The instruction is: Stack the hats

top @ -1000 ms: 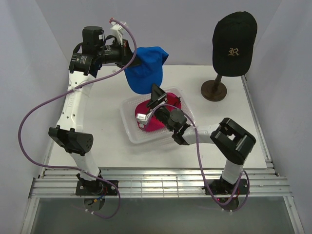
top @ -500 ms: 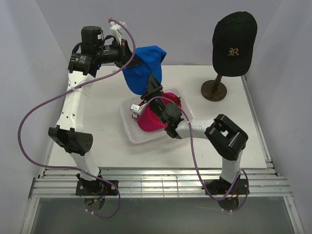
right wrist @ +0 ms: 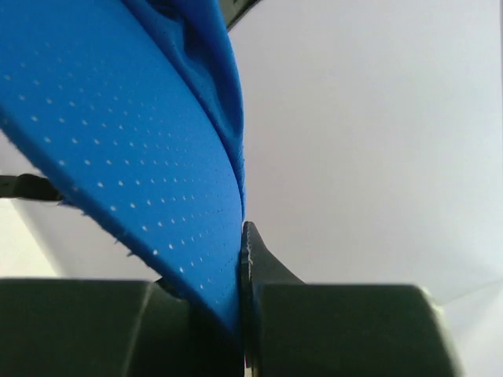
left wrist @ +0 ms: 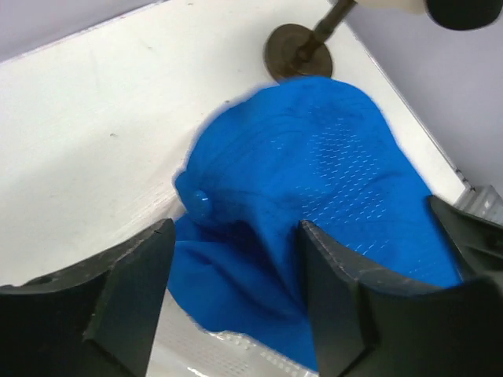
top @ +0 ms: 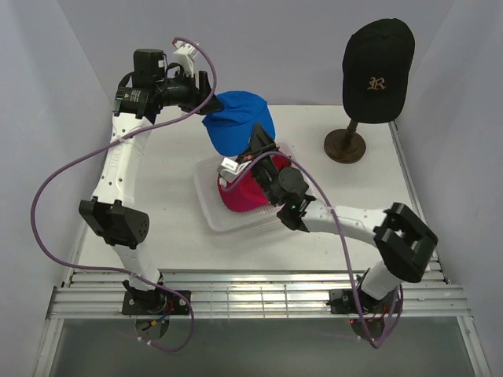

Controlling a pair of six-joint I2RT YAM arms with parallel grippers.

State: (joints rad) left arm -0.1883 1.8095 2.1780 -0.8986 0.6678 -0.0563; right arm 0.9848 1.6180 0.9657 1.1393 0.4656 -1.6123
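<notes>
Your left gripper (top: 208,88): fingers apart, blue cap (top: 236,126) filling the gap; cannot tell whether they press it; the cap hangs lower and rounder than a second ago. Your right gripper (top: 255,148) has reached up, fingers pinched on the blue edge; red cap (top: 245,195) just below them; lowering likely next.

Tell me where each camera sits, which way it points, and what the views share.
Top external: high behind the bases, looking down on the table; both arms show whole.
Left wrist: looks down between the open left gripper fingers at the blue cap.
Right wrist: looks upward along the right gripper, pinching the blue cap's edge, wall behind.
Shared: all three see the blue cap; top and left wrist both see the brown stand base.
</notes>
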